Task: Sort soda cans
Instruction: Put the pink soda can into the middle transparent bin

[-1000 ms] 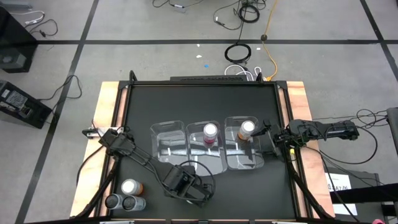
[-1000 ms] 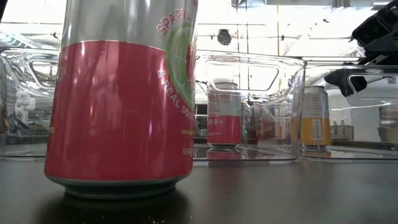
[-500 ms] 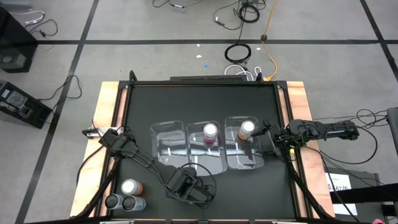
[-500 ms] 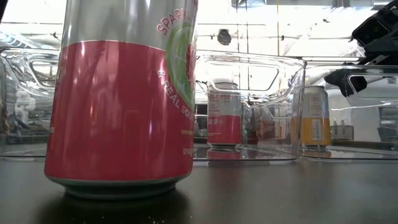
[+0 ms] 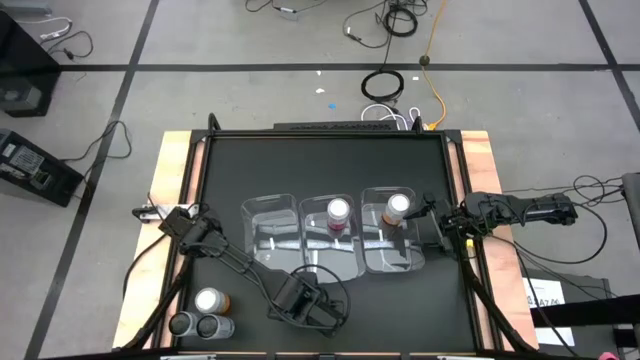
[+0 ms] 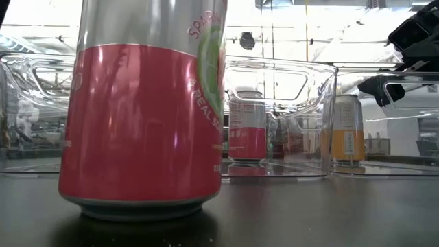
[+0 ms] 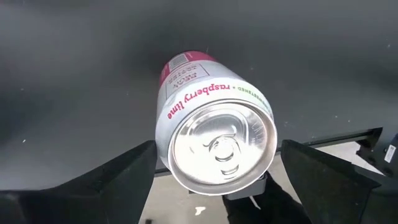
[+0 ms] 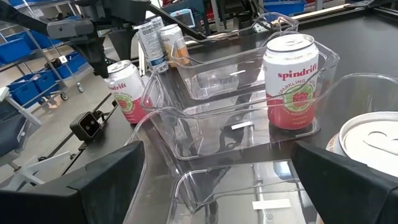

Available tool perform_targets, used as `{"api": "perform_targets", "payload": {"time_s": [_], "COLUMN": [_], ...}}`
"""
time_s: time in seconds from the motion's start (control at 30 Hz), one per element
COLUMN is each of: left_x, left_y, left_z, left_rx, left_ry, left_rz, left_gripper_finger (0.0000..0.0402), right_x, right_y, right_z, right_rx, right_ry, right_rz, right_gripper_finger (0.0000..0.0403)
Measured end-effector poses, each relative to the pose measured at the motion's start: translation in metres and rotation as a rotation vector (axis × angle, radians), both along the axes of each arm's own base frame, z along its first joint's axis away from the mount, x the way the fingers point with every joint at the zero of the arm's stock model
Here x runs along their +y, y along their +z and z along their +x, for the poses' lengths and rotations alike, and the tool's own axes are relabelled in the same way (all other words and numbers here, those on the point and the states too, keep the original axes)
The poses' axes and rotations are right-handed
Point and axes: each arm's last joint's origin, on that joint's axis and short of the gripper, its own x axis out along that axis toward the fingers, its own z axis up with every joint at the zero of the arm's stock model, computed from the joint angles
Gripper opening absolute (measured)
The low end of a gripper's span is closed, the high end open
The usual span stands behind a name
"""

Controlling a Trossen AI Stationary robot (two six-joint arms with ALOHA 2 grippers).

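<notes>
Left tool (image 7: 214,177) gripped upright red-pink can (image 7: 211,134) near tabletop (image 5: 320,165) front edge, fingers (image 7: 109,180) closed against either side. Second red-pink can (image 5: 338,213) stood in middle clear bin (image 5: 350,262); orange can (image 5: 398,209) in right bin (image 5: 410,262). Left bin (image 5: 262,212) held no can. Another orange can (image 5: 209,300) and two silver cans (image 5: 198,325) clustered at front-left corner. Right tool (image 8: 217,186) waited open beside right bin.

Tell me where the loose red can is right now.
The red can stands on the table's near edge, held between the fingers of the left gripper, in front of the middle bin.
</notes>
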Motion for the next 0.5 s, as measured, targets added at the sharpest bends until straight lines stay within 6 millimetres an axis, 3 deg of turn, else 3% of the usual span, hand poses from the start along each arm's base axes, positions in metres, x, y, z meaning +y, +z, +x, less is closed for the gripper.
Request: {"api": "perform_targets", "payload": {"time_s": [0.5], "left_x": [-0.0001], "left_y": [0.0004], "left_z": [0.0012], "left_rx": [-0.016], "left_ry": [0.002], "left_rz": [0.002], "left_gripper_finger": [0.0352], "right_x": [0.0000], "right_y": [0.0000], "right_z": [0.0000], "right_rx": [-0.001], "right_ry": [0.001], "right_rz": [-0.007], "right_gripper_finger": [0.0398]}}
